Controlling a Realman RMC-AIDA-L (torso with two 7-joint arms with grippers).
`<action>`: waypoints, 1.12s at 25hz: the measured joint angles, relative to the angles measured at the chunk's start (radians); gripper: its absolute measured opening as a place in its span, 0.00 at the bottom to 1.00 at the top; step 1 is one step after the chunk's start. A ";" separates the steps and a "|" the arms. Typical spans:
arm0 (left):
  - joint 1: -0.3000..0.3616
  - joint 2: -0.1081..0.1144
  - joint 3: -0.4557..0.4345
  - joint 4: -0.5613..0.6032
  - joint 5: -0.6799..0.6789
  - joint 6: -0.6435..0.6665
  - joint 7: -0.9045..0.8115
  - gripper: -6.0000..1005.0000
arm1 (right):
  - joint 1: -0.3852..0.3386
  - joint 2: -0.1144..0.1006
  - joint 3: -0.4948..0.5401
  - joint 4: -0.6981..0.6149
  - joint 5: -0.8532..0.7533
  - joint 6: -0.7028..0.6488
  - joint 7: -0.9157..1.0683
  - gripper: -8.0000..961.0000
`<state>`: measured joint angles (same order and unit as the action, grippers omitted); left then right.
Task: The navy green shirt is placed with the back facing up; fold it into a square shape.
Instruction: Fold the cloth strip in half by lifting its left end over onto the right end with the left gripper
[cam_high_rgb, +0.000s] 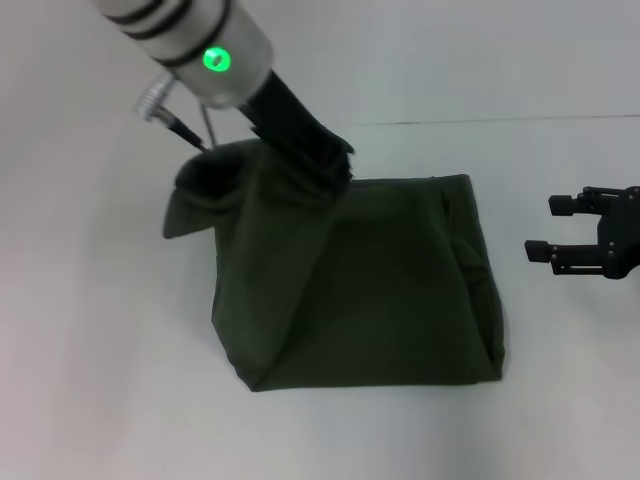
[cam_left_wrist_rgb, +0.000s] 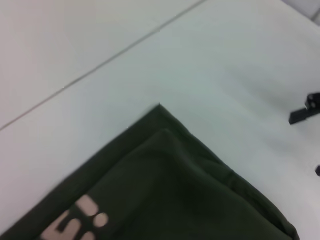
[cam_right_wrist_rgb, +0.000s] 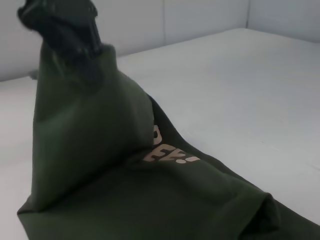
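Note:
The navy green shirt lies partly folded on the white table, lettered side up. My left gripper is shut on a part of the cloth and holds it lifted, so a tent of fabric hangs from it. The right wrist view shows this gripper clamped on the raised cloth, with cream lettering uncovered beneath. The left wrist view shows a shirt corner and lettering. My right gripper is open and empty, hovering to the right of the shirt, apart from it.
The white table surrounds the shirt on all sides. A thin seam line runs across the far part of the table. The right gripper's fingers show far off in the left wrist view.

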<state>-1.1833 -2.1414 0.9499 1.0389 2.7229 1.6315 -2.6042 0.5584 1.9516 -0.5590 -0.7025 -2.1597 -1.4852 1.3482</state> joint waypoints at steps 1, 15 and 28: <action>-0.004 -0.009 0.016 -0.004 -0.001 -0.010 0.000 0.07 | -0.002 0.001 0.002 0.000 0.000 0.001 0.000 0.85; -0.097 -0.027 0.173 -0.232 -0.108 -0.194 0.011 0.07 | -0.018 0.006 0.021 0.003 0.002 0.014 0.000 0.85; -0.119 -0.035 0.399 -0.385 -0.291 -0.424 0.001 0.07 | -0.024 0.006 0.026 0.013 0.001 0.022 0.000 0.85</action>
<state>-1.3020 -2.1765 1.3486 0.6543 2.4321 1.2075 -2.6031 0.5347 1.9573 -0.5326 -0.6890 -2.1582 -1.4634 1.3480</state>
